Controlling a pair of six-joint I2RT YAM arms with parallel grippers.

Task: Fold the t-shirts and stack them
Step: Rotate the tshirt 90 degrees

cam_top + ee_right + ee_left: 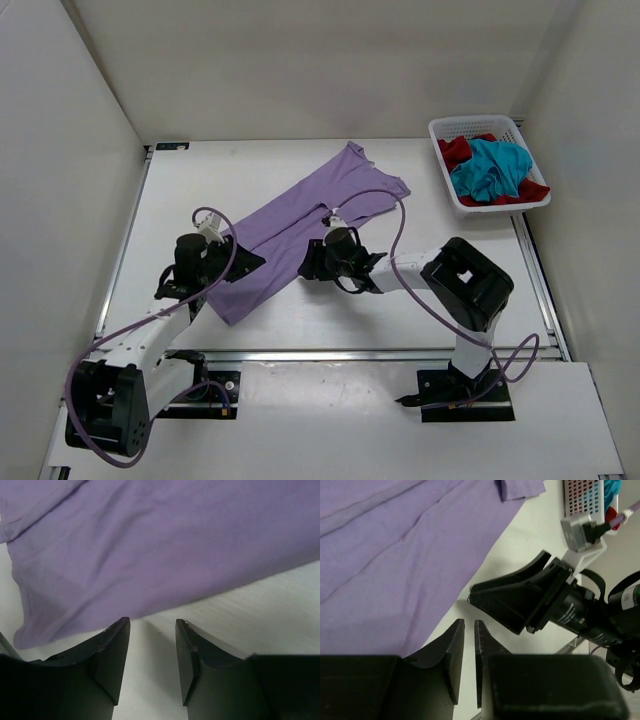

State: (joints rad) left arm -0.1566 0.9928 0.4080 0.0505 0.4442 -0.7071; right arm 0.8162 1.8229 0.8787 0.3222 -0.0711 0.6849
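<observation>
The white worktop carries everything, with both arms reaching onto it from the near edge. The lavender t-shirt is the biggest item. It lies flat as a long, narrow band running diagonally from near the left arm to the far middle of the worktop. One short sleeve sticks out at its far end, and soft creases run along its length.

A white lattice basket sits in the far right corner, well apart from the lavender t-shirt. Inside it, the teal t-shirt is bunched on top of the crumpled red t-shirt, whose cloth shows at the basket's ends.

The right end effector is low over bare worktop just beside the lavender t-shirt's near edge. Its fingers are clearly apart with nothing between them.

The left end effector is above the cloth, nearer the band's lower end. Its fingers are separated only by a narrow slit, which grips no cloth. The two end effectors point toward each other, close but not touching.
</observation>
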